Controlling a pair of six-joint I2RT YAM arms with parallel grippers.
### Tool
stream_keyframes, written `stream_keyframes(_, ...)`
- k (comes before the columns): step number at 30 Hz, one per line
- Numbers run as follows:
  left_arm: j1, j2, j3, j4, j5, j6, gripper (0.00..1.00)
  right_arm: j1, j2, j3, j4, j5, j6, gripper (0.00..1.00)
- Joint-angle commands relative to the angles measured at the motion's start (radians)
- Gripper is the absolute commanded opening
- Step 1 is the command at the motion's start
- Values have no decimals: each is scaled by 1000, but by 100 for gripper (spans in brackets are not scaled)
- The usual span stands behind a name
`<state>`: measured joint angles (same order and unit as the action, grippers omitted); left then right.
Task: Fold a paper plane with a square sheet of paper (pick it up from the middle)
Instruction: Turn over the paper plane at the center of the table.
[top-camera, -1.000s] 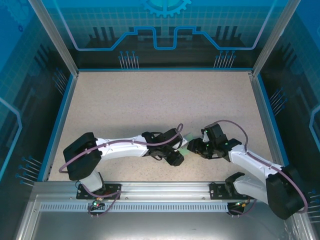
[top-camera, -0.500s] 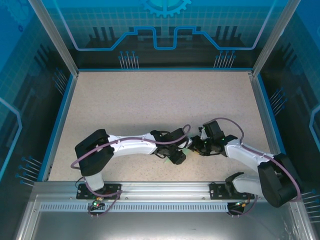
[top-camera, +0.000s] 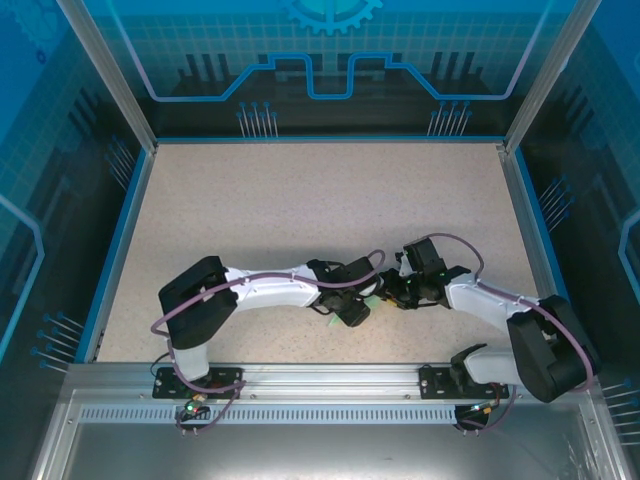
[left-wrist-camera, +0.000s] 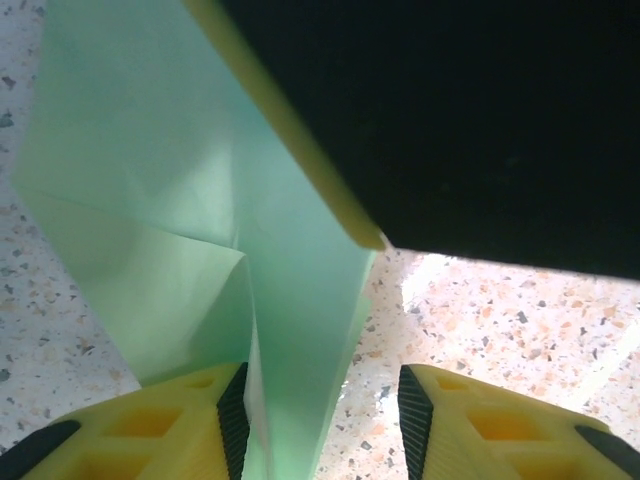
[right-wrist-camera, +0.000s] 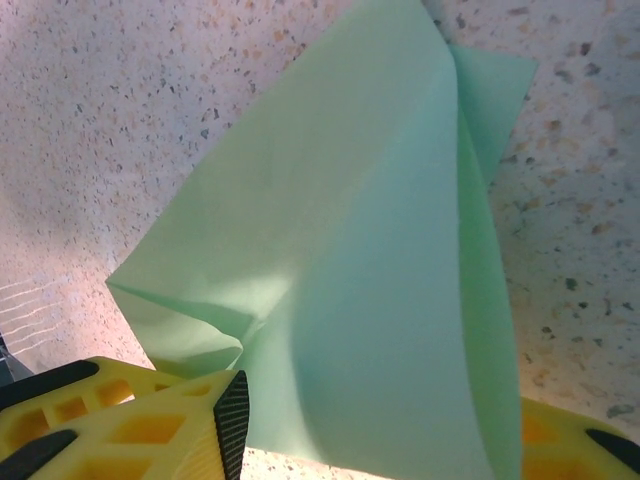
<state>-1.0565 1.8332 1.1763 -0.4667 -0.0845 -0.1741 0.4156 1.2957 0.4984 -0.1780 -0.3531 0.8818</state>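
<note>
The square sheet of paper (left-wrist-camera: 190, 170) is pale mint green and creased into folded flaps, lying on the speckled tabletop. From above only a sliver of the paper (top-camera: 371, 297) shows between the two gripper heads near the table's front middle. My left gripper (left-wrist-camera: 322, 400) is open: the paper rests against its left pad (left-wrist-camera: 233, 410), and bare table separates the paper from the right pad. My right gripper (right-wrist-camera: 385, 425) also stands open over the paper (right-wrist-camera: 380, 250), whose curved flap hides the right finger's pad. The right gripper's black and yellow finger (left-wrist-camera: 450, 110) hangs over the paper.
The tabletop (top-camera: 300, 200) is a speckled beige board with a blue rim and aluminium posts at the sides. The two arms (top-camera: 270, 290) lie low along the front, with their wrists nearly touching. A metal rail (top-camera: 320, 385) runs along the near edge.
Both arms have swung inward: the left elbow shifted right and the right forearm moved left, while the gripper heads are still close together over the paper. Jaw widths look unchanged.
</note>
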Motion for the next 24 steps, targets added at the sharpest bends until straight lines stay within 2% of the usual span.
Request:
stream_keyframes(1, -6, 32, 32, -24, -12, 41, 46, -11, 14, 45, 65, -56, -2, 48)
stream_keyframes(19, -26, 47, 54, -36, -7, 51, 47, -24, 49, 59, 139, -106, 34, 47)
stream_keyframes(24, -29, 54, 52, -29, -8, 57, 47, -45, 36, 65, 119, -127, 33, 39)
